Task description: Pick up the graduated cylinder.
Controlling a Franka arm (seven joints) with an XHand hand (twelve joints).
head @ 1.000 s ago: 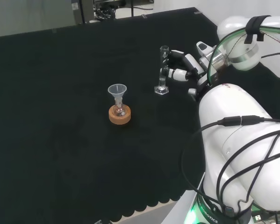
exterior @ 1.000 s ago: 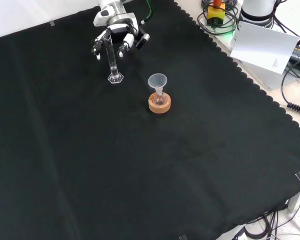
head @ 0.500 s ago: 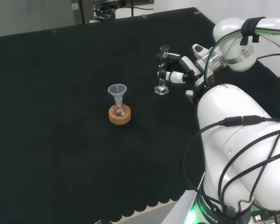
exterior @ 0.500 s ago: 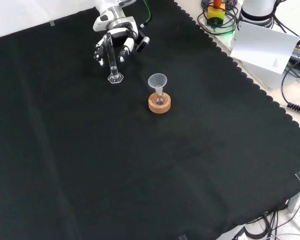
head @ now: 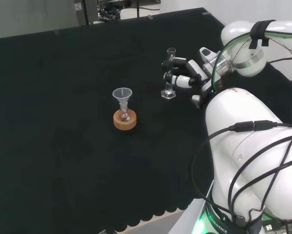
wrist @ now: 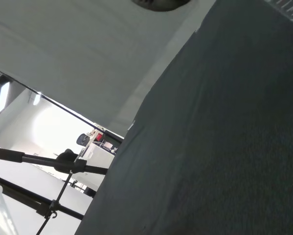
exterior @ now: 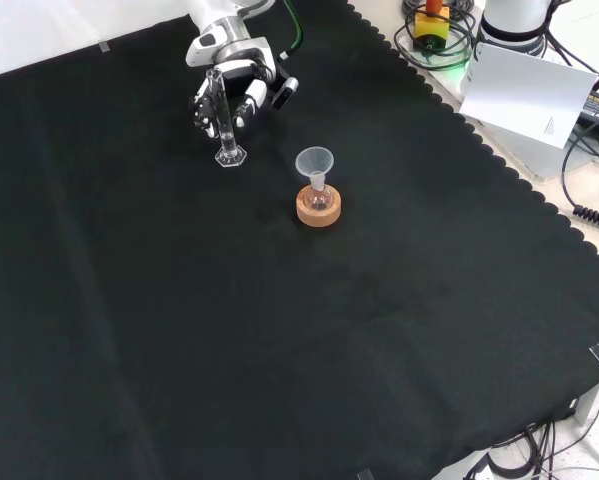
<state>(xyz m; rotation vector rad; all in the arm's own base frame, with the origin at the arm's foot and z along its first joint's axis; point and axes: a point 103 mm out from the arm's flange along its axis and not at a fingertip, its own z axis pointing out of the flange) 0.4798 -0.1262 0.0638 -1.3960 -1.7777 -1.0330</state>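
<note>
- The black and white hand [head: 197,73] has its fingers [exterior: 241,105] curled partway around the tall clear glass graduated cylinder [head: 169,73]; whether they touch it, I cannot tell.
- The cylinder stands upright on its base on the black-cloth table [exterior: 279,330].
- Nearby on the cloth, well apart from the hand, a clear funnel [exterior: 315,163] sits in a small flask on a cork ring stand [exterior: 318,207].
- Cables and a white sheet lie beyond the cloth's scalloped edge.

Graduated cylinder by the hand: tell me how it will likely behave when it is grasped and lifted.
The graduated cylinder stands tall and thin on a small base, so a sideways nudge from the hand would probably tip it. It looks like clear glass or plastic, so likely rigid, smooth and somewhat slippery, perhaps breakable. Nothing visible inside suggests it is light.
</note>
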